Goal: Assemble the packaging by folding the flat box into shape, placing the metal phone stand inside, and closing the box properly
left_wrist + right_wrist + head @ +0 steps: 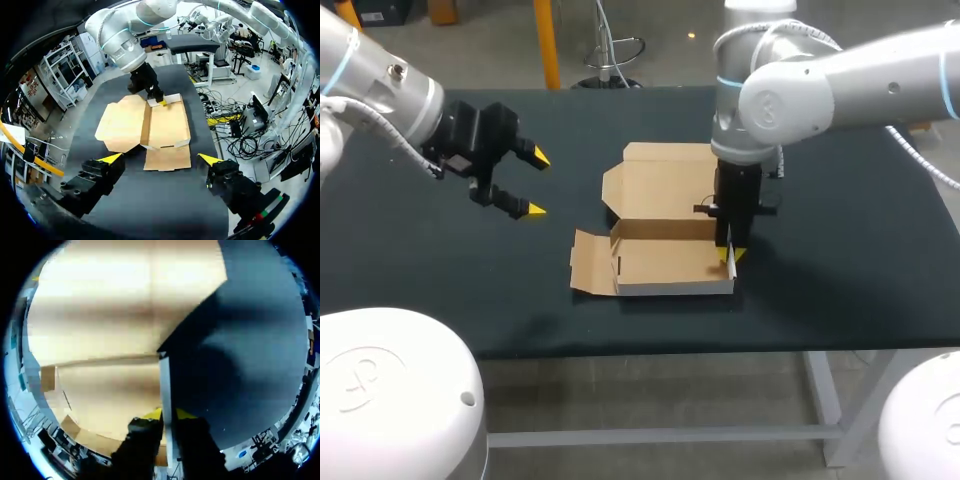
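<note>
Task is sitting at an early stage. The box (665, 215) is lying near the middle of the tabletop (840, 260), toward its front edge, and is only partly folded. The front wall is standing, the left flap (590, 265) is lying flat, and the lid is lying open behind. No stand is showing in any view, so by my read the rest of the folding, the insertion and the closing are all left.

The right end effector (731, 253) is pointing straight down at the box's right front corner. Its fingers are nearly together, pinching the thin right wall from both sides. The left end effector (535, 183) is hanging over the tabletop's left part, well apart from the box, with fingers spread wide and holding nothing.

The right wrist view is giving the pinch itself, with the right wall (165, 390) running up between the yellow tips of the right end effector (168, 415); the head view is showing both tips there. The left wrist view is showing the whole box (167, 122) ahead of the open left end effector (161, 159), flap nearest, with the right end effector (161, 101) at the far side. The head view and the left wrist view are showing where the box sits on the tabletop.
</note>
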`<action>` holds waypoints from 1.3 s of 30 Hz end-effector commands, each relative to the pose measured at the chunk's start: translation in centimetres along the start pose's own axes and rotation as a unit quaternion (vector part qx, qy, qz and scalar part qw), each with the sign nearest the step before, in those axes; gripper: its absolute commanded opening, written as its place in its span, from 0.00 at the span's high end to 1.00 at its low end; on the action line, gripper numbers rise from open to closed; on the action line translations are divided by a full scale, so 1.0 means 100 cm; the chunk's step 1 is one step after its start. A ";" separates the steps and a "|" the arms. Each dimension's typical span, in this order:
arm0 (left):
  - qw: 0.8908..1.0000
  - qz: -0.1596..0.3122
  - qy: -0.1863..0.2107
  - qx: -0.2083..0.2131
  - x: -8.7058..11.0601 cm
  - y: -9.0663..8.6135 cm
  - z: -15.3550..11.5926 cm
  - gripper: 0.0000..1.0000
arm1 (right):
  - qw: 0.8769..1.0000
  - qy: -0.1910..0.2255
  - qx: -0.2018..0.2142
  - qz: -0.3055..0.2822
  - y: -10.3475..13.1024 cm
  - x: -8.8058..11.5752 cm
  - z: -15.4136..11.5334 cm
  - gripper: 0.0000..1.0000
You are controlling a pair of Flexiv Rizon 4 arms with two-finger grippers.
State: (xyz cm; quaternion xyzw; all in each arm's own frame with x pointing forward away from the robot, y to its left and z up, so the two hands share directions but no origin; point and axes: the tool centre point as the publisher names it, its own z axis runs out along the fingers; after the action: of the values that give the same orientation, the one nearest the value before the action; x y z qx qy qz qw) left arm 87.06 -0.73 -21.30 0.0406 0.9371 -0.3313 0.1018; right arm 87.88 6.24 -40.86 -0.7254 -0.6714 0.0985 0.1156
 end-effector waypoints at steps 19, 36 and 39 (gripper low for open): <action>1.000 0.000 0.001 -0.002 0.000 0.000 0.000 0.00 | 0.998 -0.027 -0.060 0.012 -0.006 0.003 0.011 1.00; 1.000 0.000 0.001 -0.002 0.000 0.000 0.000 0.00 | 0.986 -0.124 -0.078 0.074 -0.007 -0.003 0.009 1.00; 1.000 0.000 0.001 -0.002 0.000 0.000 0.000 0.00 | 0.984 -0.140 -0.078 0.077 -0.007 -0.005 0.008 1.00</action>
State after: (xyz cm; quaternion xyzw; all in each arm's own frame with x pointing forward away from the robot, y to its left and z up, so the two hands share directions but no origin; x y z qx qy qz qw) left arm 87.06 -0.73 -21.31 0.0406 0.9371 -0.3314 0.1017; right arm 86.67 5.34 -41.38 -0.7660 -0.6291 0.1288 -0.0290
